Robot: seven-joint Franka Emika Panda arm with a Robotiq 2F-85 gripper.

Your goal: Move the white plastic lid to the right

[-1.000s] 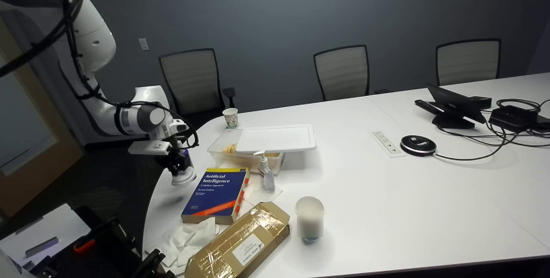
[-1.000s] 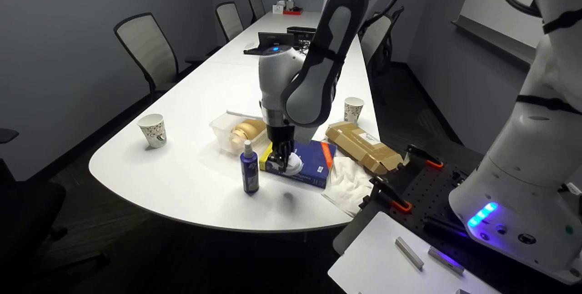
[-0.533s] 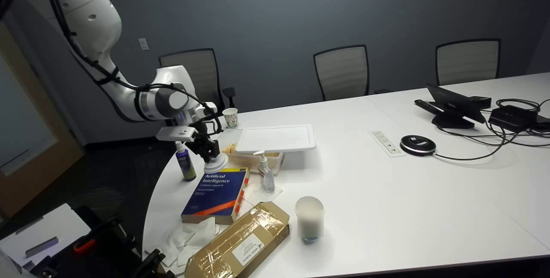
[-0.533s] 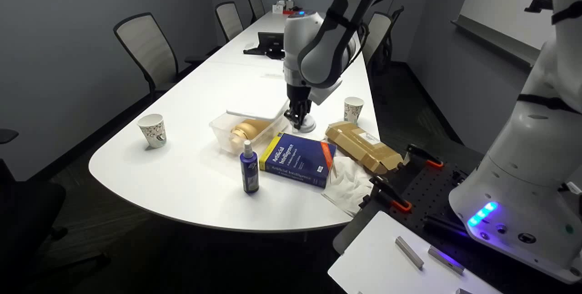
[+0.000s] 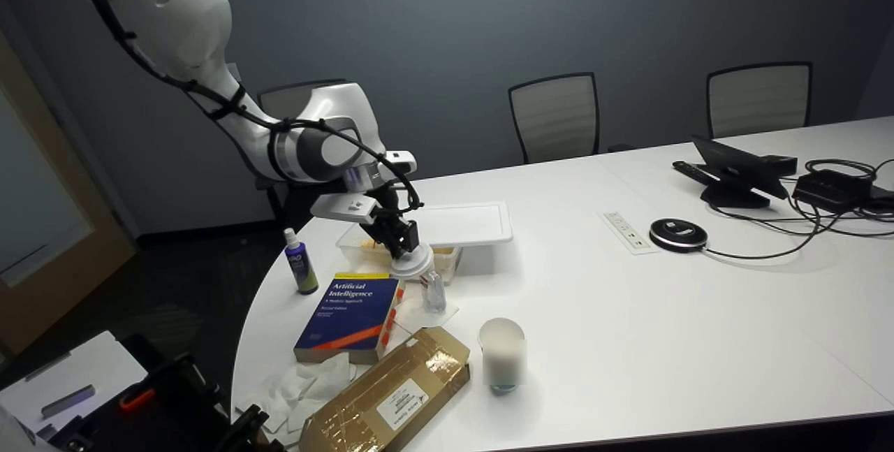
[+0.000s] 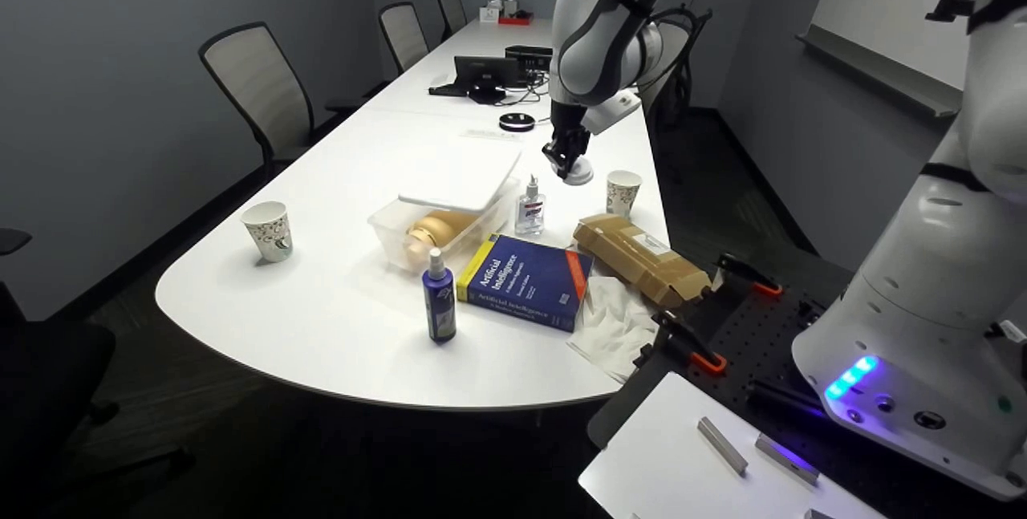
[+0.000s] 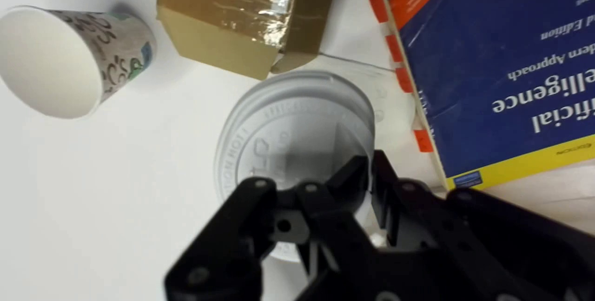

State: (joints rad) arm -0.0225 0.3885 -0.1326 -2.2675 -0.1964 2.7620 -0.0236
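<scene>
My gripper (image 7: 371, 165) is shut on the rim of a round white cup lid (image 7: 297, 126); the rim stands between its fingertips. In both exterior views the round lid (image 5: 412, 263) (image 6: 579, 174) is held above the table. My gripper (image 5: 406, 248) is above and beside the hand sanitizer bottle in an exterior view, hiding its pump. A flat rectangular white plastic lid (image 5: 469, 223) rests slanted on a clear container (image 6: 391, 232), apart from the gripper. My arm hides part of this rectangular lid in an exterior view; it shows in both exterior views (image 6: 459, 184).
The hand sanitizer bottle (image 6: 530, 212), blue book (image 6: 529, 278), cardboard box (image 6: 642, 256) and patterned paper cup (image 6: 623, 195) stand around the held lid. A purple spray bottle (image 5: 300, 267) stands near the table's rounded end. Another paper cup (image 6: 271, 234) is farther off. Crumpled tissues (image 5: 304, 389) lie by the book.
My gripper has carried the round lid from beside the spray bottle, past the book's top end, to near the sanitizer. The rectangular lid and the other objects have not moved.
</scene>
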